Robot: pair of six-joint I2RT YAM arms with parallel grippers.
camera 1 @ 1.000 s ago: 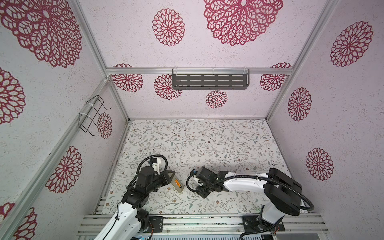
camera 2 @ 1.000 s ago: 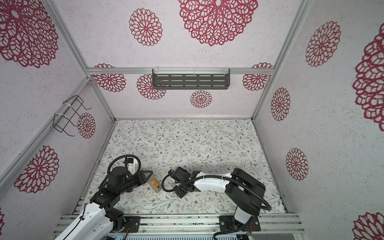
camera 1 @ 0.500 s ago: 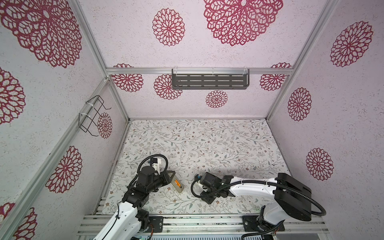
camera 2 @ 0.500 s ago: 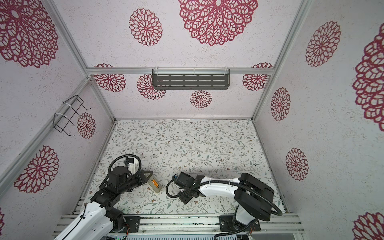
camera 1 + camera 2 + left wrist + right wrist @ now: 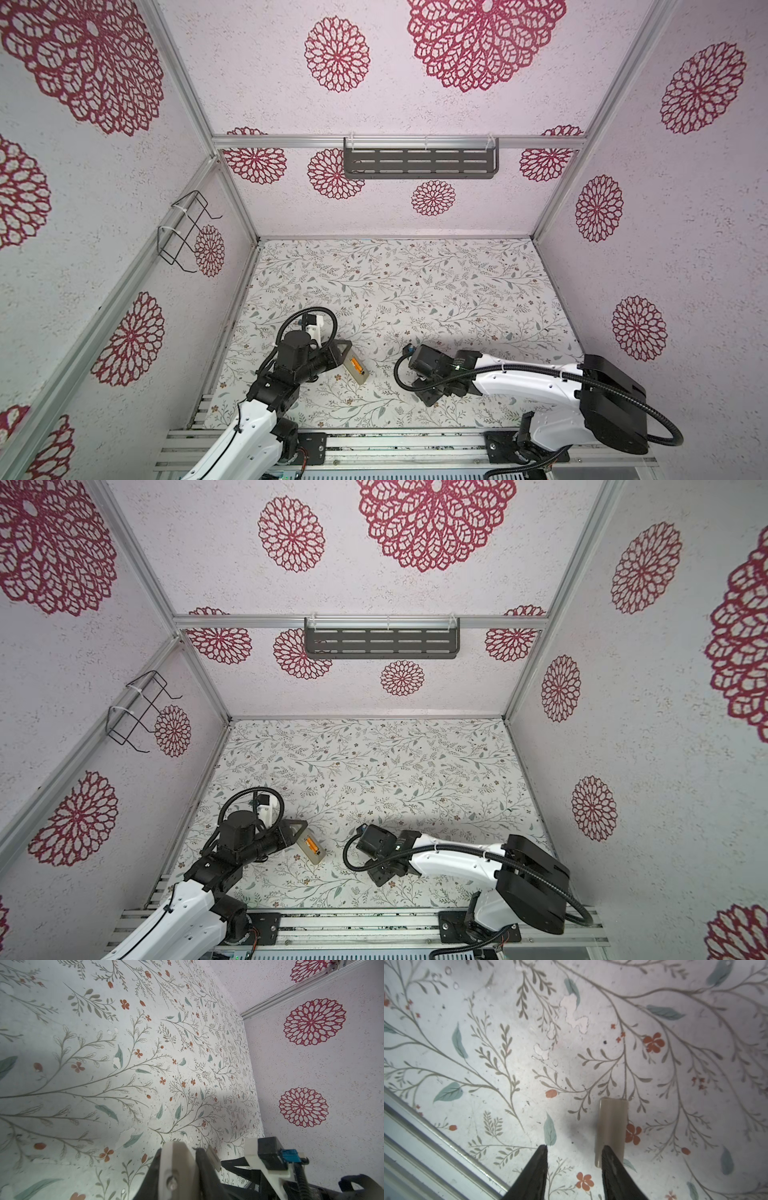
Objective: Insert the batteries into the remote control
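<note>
The floral-printed table (image 5: 395,282) lies bare across its middle and far parts. Near left, the left gripper (image 5: 344,357) and the slim beige remote control (image 5: 356,368) clamped in it block passage. Near centre, the right gripper (image 5: 574,1151) stands, jaws apart, over a small beige rectangular cover piece (image 5: 611,1124). A bare strip separates them. A dark slotted metal shelf (image 5: 419,163) juts high on the far wall.
</note>
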